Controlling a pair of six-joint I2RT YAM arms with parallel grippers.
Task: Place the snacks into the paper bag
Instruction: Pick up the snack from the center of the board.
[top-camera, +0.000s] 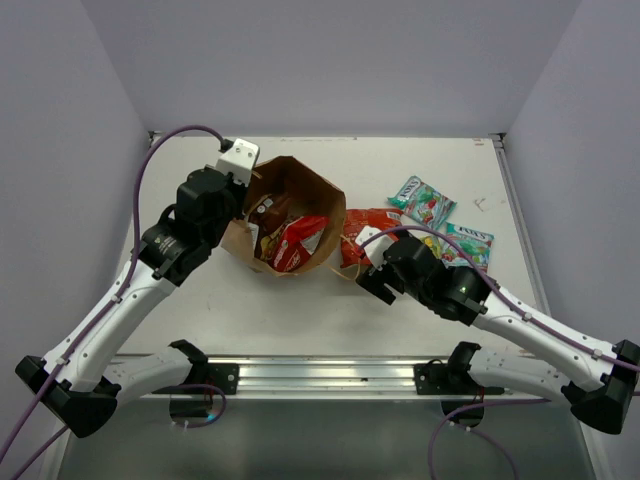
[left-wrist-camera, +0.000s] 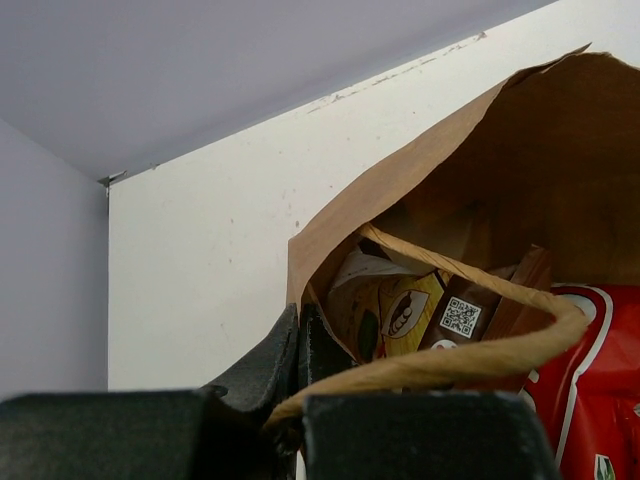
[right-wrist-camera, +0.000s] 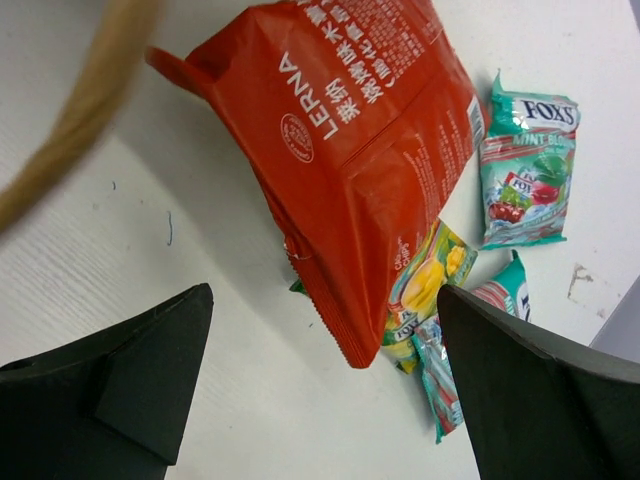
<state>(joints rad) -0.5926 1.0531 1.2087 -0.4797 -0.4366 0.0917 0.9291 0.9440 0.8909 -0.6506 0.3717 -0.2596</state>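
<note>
Top view: a brown paper bag (top-camera: 300, 180) stands upright on the white table (top-camera: 300, 310), left of centre, with its mouth open upward. Its kraft wall is creased, and a twisted paper handle (left-wrist-camera: 470, 355) loops across the opening. Inside rest a red and white packet (left-wrist-camera: 590, 380) and, deeper in, a brown and white packet (left-wrist-camera: 395, 310).

The left gripper (top-camera: 243, 190) has its jaws together on the bag's rim at the mouth's left edge. They may also be pinching the handle's end, which the wrist view leaves unclear.

The right gripper (right-wrist-camera: 320, 390) hangs just right of the bag with its jaws spread wide and nothing between them.

A glossy red-orange packet (right-wrist-camera: 370, 150) lies on the table just beside the bag. It partly covers a green packet (right-wrist-camera: 432, 275). A teal candy packet (right-wrist-camera: 525, 170) and another teal packet (top-camera: 468, 243) lie farther right, well outside the bag.
</note>
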